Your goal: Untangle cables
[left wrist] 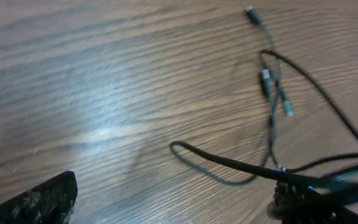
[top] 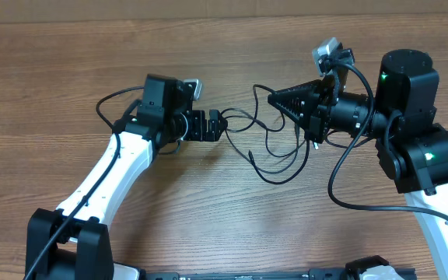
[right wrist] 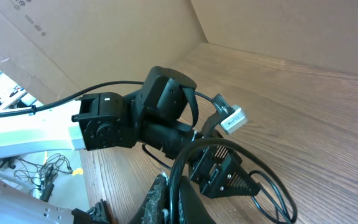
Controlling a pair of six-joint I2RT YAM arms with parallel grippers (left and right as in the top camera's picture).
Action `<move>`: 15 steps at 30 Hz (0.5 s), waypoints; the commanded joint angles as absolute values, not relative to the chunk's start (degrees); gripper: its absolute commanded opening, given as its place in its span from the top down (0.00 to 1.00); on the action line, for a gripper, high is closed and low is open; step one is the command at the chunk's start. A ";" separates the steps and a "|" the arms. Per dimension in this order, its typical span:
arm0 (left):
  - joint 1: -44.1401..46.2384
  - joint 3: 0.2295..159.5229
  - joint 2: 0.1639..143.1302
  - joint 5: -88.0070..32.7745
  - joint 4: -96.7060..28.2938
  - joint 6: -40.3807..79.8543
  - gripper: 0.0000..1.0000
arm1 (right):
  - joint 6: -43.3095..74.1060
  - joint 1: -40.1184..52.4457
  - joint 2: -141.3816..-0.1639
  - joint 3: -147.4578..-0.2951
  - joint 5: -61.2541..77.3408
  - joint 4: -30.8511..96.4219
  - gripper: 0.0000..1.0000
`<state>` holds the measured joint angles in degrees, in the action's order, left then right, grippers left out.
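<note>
Lying in loose, overlapping loops on the table (top: pixel 53 62), the cables (top: pixel 269 148) sit near its middle, between the two grippers. The left gripper (top: pixel 212 124) points right with its jaws spread wide. Its wrist view shows one strand (left wrist: pixel 229 163) draped across the right-hand finger (left wrist: pixel 303 199), while the other finger (left wrist: pixel 42 199) is clear of the cords. Beyond it, thin strands run toward the far side and end in small plugs (left wrist: pixel 264 78) lying flat on the wood. The right gripper (top: pixel 272 99) points left, just right of the bundle's far edge, with its jaws pressed together. Its wrist view shows a strand (right wrist: pixel 229 146) rising from between its fingers (right wrist: pixel 157 199) and arching toward the left gripper (right wrist: pixel 225 177), so it appears pinched there.
</note>
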<state>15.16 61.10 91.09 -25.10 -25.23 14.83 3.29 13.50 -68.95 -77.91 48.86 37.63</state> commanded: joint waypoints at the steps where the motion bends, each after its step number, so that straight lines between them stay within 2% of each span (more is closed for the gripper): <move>1: 16.21 61.21 90.65 -15.03 -28.10 18.15 0.00 | 4.51 13.47 -67.79 -79.26 50.28 36.62 0.96; 5: 16.14 61.21 90.65 -5.45 -31.79 26.87 0.00 | 4.51 13.47 -66.54 -79.26 50.28 36.27 0.96; 15: 15.99 61.21 90.65 3.70 -36.12 36.45 0.00 | 4.45 13.39 -63.64 -79.26 49.17 36.05 0.96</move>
<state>16.10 61.10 91.09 -2.11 -35.51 32.34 4.29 13.50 -65.80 -77.91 49.21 36.95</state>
